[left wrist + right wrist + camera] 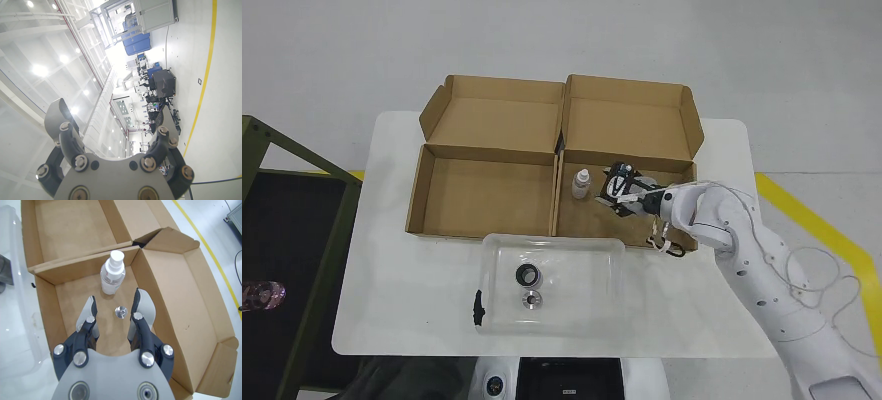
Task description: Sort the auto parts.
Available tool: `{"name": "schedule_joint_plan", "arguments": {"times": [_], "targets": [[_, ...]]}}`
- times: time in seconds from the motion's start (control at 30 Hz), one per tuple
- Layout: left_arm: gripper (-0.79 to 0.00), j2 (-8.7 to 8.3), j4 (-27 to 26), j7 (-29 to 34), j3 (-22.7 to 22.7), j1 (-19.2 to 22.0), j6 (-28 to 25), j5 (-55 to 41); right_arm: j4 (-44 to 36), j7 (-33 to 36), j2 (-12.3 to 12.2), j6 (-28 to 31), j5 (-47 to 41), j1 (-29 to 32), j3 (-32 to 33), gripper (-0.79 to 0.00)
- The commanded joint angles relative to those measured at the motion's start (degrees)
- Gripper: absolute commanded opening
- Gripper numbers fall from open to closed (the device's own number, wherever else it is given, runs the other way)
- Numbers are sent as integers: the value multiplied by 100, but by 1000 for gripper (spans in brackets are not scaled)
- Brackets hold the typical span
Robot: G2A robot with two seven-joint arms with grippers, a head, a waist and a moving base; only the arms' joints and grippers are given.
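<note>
My right gripper (114, 299) (614, 186) hangs open over the right cardboard box (682, 150) (179, 291). On the box floor below its fingers lies a small round metal part (121, 312). A white spray bottle (112, 275) (582, 185) stands upright just beyond it, near the box's dividing wall. A clear plastic tray (607, 250) at the table's front holds a dark ring part (528, 274) and a metal round part (531, 300). A black part (478, 308) lies at the tray's left edge. My left gripper (113, 111) is open, pointing up at the hall with nothing between its fingers.
The left cardboard box (442, 190) (75, 228) stands next to the right one with its lid up. Both boxes sit on a white table (392, 260). A dark cart (282, 250) stands to the left of the table.
</note>
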State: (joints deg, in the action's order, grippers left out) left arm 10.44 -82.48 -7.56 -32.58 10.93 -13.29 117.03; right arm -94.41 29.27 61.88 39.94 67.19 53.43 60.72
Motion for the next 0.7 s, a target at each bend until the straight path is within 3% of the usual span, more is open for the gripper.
{"name": "schedule_joint_plan", "arguments": {"times": [0.0,0.33,0.67], "targets": [[0,0,0,0,0,0,0,0,-220,-112,-31,121,-87,157,101,-425],[0,0,0,0,0,0,0,0,-1304,-504,-108,490,-90,790,146,-428],[0,0,0,0,0,0,0,0,-1754,-667,-30,355,317,991,-525,-416]]}}
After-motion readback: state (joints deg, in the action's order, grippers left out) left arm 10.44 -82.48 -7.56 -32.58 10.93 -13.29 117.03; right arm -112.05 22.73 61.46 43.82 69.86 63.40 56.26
